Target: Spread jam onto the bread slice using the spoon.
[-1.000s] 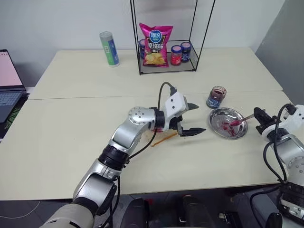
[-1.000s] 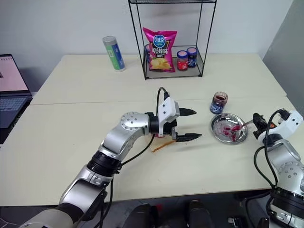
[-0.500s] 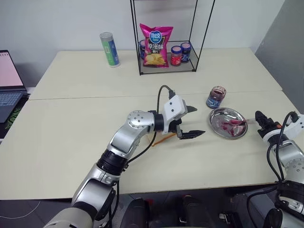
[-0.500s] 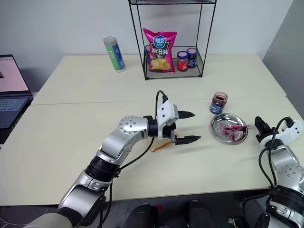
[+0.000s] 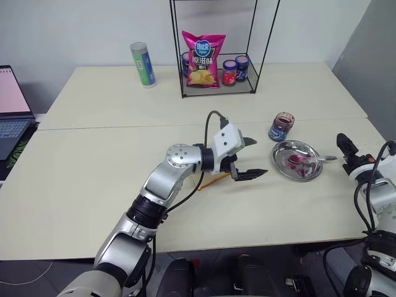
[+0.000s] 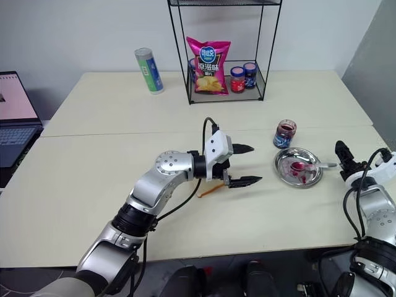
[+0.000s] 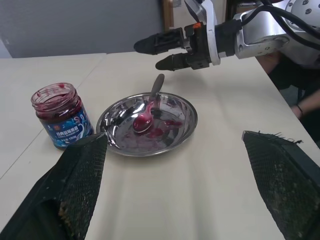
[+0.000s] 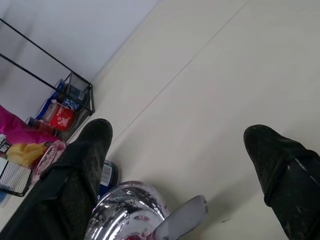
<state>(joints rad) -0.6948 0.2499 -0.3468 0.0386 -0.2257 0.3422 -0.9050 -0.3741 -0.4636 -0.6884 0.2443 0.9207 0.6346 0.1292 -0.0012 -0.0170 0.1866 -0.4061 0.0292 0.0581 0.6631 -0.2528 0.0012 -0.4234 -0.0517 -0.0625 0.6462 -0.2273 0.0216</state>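
Pale tabletop (image 5: 93, 185) seen from the head camera, with both arms in view. The left pincer (image 5: 250, 157) hovers above the middle of the tabletop, pointing toward the robot's right; its two black fingers are spread wide apart and grip nothing. Beneath the left wrist lies the bread slice (image 5: 213, 180), of which little more than an orange-brown crust edge shows, the arm hiding the remainder.

To the right of the left pincer sits a round steel plate (image 5: 283, 167), its floor smeared with red jam (image 7: 162, 131). The spoon (image 7: 150, 107) rests in the plate, bowl down among the smears and coated red, its handle lying over the rim on the side nearer the right pincer. Just beside the plate, on its far side, stands a small clear glass jar (image 5: 282, 126) with a blue label, lid off, its walls stained dark red.

The right pincer (image 7: 165, 52) is near the right edge of the tabletop, just beyond the tip of the spoon handle and apart from it; its fingers stand open and hold nothing.

At the far side of the tabletop a black wire rack (image 5: 218, 74) holds a pink snack bag (image 5: 202, 59) and small lidded jars (image 5: 235, 69). A green and blue can (image 5: 142, 63) stands left of the rack. A laptop (image 5: 11, 111) is at the far left.
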